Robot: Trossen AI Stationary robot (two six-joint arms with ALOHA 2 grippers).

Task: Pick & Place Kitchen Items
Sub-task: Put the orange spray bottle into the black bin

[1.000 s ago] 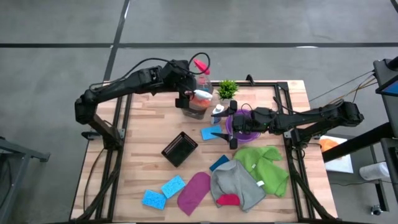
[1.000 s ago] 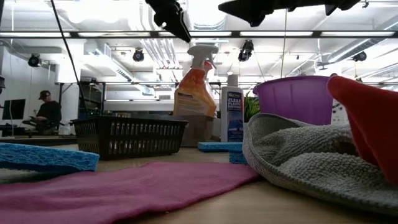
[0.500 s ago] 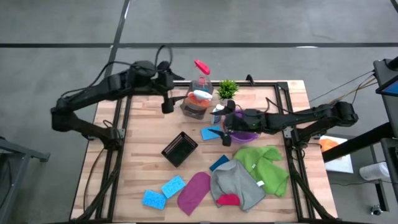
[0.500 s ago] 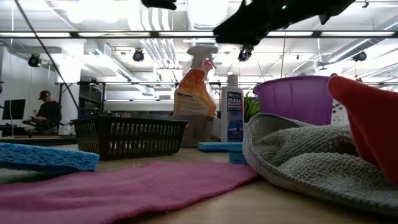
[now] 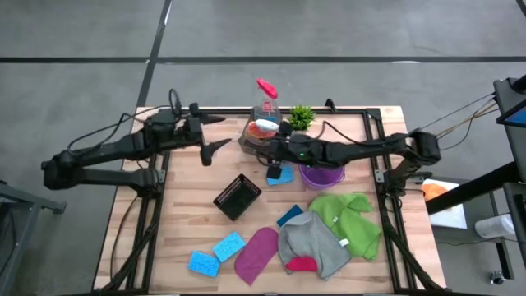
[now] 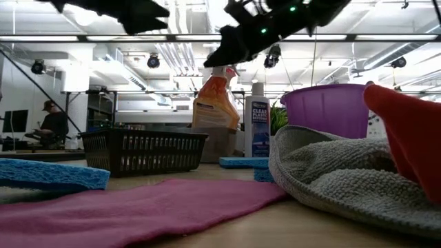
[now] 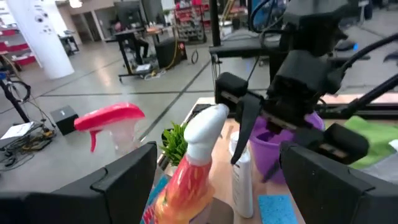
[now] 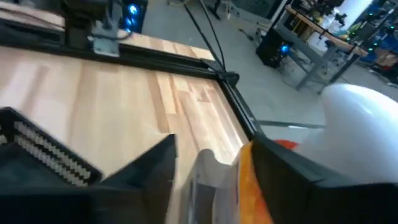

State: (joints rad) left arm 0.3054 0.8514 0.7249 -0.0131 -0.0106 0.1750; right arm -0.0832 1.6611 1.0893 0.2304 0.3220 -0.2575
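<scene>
An orange spray bottle [image 5: 261,130] with a white head stands upright in a clear tub [image 5: 253,146] at the table's far middle. Beside it stand a pink-headed spray bottle [image 5: 265,89] and a white squeeze bottle [image 6: 257,127]. My right gripper [image 5: 272,161] reaches in from the right. It is open, with both fingers on the near side of the orange bottle [image 8: 247,190] below its white head [image 8: 364,124]. My left gripper [image 5: 209,134] is open in the air left of the bottles and holds nothing. Blue sponges [image 5: 228,245] and green [image 5: 349,215], grey [image 5: 312,242], magenta [image 5: 256,253] and red [image 5: 302,264] cloths lie on the near half. My right gripper comes at the orange bottle's upper part [image 8: 247,190] nearly level from the table's right side. The bottle stands upright in the tub. Whether either finger touches it, I cannot tell.
A purple bowl [image 5: 320,175] sits under the right arm, with a blue sponge [image 5: 281,174] on the table beside it. A black basket [image 5: 237,196] stands mid-table. A small green plant [image 5: 301,117] is at the far edge. Bare wood lies at the left.
My left gripper has drawn back from the bottles toward the table's left edge, still open and holding nothing. My right gripper has gone from above the purple bowl toward the left to the orange bottle, and its fingers have come closer together. The bottles have stayed standing.
</scene>
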